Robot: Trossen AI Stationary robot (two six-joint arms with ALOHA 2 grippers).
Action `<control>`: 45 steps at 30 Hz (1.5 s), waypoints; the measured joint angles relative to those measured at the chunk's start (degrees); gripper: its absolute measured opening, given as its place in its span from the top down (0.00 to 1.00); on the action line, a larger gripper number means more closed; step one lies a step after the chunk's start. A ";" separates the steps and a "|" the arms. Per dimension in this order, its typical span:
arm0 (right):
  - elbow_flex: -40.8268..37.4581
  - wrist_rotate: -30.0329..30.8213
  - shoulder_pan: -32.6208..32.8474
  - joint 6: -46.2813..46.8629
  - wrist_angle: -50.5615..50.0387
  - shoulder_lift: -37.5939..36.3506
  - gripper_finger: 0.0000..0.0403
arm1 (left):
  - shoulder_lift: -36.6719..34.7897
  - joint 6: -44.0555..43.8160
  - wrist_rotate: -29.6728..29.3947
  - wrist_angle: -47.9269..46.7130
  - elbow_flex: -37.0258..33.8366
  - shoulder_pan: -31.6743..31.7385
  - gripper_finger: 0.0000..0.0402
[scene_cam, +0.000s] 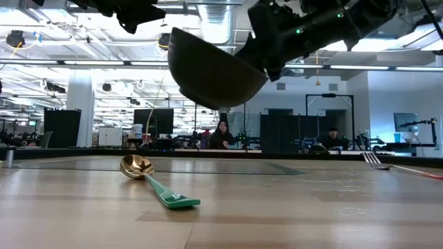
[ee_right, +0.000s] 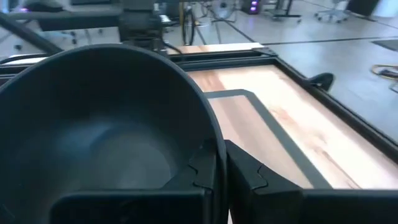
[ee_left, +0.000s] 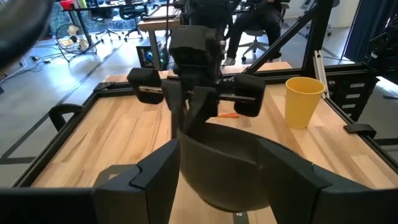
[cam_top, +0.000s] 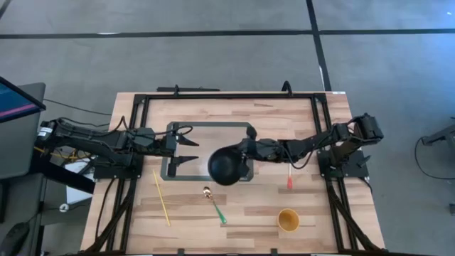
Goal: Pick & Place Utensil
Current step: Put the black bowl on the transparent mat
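Nearest the front edge of the wooden counter [cam_top: 234, 217], a yellow cup [cam_top: 288, 220] is seen standing upright, with a gold-bowled spoon with a green handle [cam_top: 215, 204] lying flat to its left and a pale yellow stick [cam_top: 161, 198] lying farther left. A fork with a red handle [cam_top: 290, 178] is laid just behind the cup, below the right arm.

Farther back, a black bowl [cam_top: 227, 166] is held in the air above the front right corner of a dark rectangular frame [cam_top: 213, 126] that is laid on the counter. The bowl's rim is clamped between the fingers of the right gripper [cam_top: 247, 151], one finger inside and one outside the wall, as is shown in the right wrist view. In the low view the bowl is seen tilted and well clear of the counter, above the spoon.

The left gripper [cam_top: 186, 141] is held over the left side of the frame, facing the bowl but apart from it, its fingers spread and nothing held between them.
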 joint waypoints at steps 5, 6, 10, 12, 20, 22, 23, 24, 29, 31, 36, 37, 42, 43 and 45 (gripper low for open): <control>0.00 1.56 -1.03 4.33 2.11 0.70 0.98 | 0.01 0.00 0.00 0.28 0.00 0.01 0.48; 0.02 1.70 -1.05 4.76 4.14 1.55 0.98 | 0.02 0.00 0.00 0.38 0.00 0.02 0.48; 2.02 1.77 -1.00 5.14 8.14 5.95 0.98 | 0.02 0.00 0.00 0.46 0.00 0.01 0.48; 3.51 1.79 -1.00 5.11 6.50 7.79 0.98 | 0.02 0.00 0.00 0.89 -0.02 0.00 0.48; 14.09 1.79 -2.77 7.88 -5.70 14.57 0.98 | 0.02 0.00 0.00 1.31 -0.02 0.00 0.48; 16.32 1.78 -3.62 8.86 -9.34 15.73 0.98 | 0.02 0.00 0.00 1.31 -0.02 0.00 0.48; 17.19 1.81 -3.96 9.10 -10.83 16.25 0.98 | 0.02 0.00 0.00 1.31 -0.02 0.00 0.48; 17.95 1.79 -4.32 9.46 -11.40 16.71 0.98 | 0.02 0.00 0.00 1.31 -0.02 0.00 0.48; 18.46 1.35 -5.68 9.49 -13.17 16.90 0.98 | 0.02 0.00 0.00 1.31 -0.02 0.00 0.48; 18.47 1.13 -6.22 10.70 -14.85 16.60 0.98 | 0.02 0.00 0.00 1.32 -0.02 0.00 0.48; 18.58 -4.33 -7.71 14.98 -18.02 16.98 0.98 | 0.01 -0.95 0.00 0.96 -0.15 0.00 0.48; 18.58 -5.15 -7.86 15.05 -18.85 17.09 0.98 | -0.02 -1.36 -0.01 0.29 -0.44 0.00 0.48; 18.58 -5.98 -7.98 15.03 -20.93 17.07 0.98 | 0.04 -1.49 -0.17 -0.72 -2.78 0.00 0.51; 18.58 -6.07 -7.98 15.02 -21.34 17.07 0.98 | 0.03 -1.49 -0.18 -0.83 -2.96 0.00 0.52; 18.56 -7.50 -7.98 15.38 -21.39 17.07 0.98 | 0.02 -1.49 -0.20 -1.37 -3.04 0.00 0.54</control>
